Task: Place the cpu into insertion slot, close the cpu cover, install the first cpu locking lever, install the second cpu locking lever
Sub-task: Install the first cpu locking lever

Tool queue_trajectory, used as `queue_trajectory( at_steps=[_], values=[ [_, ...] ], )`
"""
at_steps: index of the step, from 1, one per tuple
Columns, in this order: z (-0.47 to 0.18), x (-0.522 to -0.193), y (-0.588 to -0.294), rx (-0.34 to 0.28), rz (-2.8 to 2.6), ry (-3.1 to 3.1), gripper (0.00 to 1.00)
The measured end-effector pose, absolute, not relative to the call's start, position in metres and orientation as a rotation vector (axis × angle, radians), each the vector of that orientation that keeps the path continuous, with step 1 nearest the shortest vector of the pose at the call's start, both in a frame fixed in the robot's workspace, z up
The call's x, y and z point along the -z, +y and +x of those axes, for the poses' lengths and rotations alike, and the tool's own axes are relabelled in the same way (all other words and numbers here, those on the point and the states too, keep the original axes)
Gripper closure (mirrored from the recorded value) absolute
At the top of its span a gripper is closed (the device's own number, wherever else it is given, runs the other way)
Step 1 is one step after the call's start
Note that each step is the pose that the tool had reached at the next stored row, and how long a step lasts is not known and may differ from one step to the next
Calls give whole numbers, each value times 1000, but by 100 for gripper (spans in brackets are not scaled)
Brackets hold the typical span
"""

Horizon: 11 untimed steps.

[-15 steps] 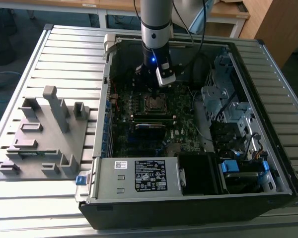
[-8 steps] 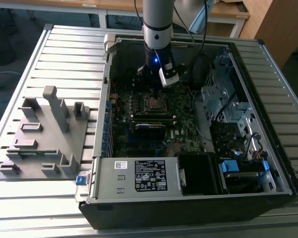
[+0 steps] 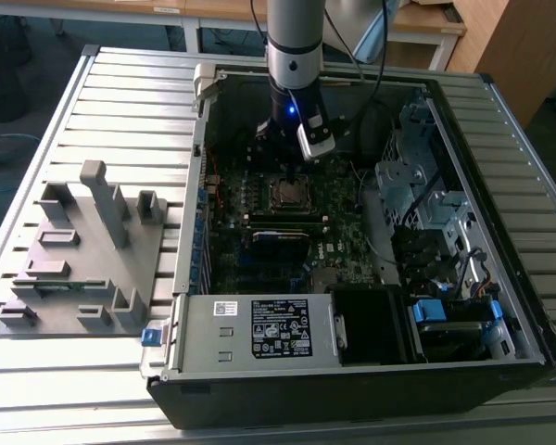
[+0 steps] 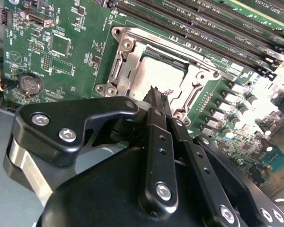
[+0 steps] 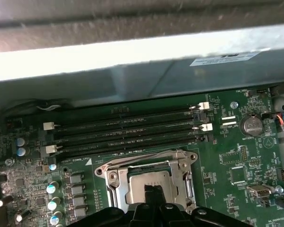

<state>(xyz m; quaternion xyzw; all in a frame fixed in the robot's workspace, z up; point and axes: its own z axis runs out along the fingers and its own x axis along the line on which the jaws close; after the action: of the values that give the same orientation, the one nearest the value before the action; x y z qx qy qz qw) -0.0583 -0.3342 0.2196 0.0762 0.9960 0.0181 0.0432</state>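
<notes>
The insertion slot [image 3: 290,193] sits mid-board inside the open computer case. In both wrist views the cpu [image 4: 166,72] [image 5: 149,178] lies in it, a pale square plate. The cpu cover [image 4: 130,60] [image 5: 114,176] lies flat around it as a silvery frame. My gripper [image 4: 156,93] [image 5: 154,192] [image 3: 290,172] hangs right over the cpu's middle. Its two dark fingers [image 4: 162,124] are pressed together, shut, with nothing between them. I cannot tell whether the tips touch the cpu. The locking levers show as thin metal rods along the frame.
Long memory slots [image 5: 128,130] run beside the socket, and capacitors [image 5: 53,188] stand on another side. A coin battery [image 4: 30,84] lies on the board. In the exterior view, a drive cage [image 3: 417,185] is on the right, a power supply [image 3: 259,329] in front, and a grey fixture [image 3: 83,250] on the left.
</notes>
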Motion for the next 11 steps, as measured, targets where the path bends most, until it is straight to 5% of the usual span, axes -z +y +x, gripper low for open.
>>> queue_trajectory(
  at_steps=[11],
  values=[
    [-58, -228, -334, -55, 233, 3046, 90]
  ],
)
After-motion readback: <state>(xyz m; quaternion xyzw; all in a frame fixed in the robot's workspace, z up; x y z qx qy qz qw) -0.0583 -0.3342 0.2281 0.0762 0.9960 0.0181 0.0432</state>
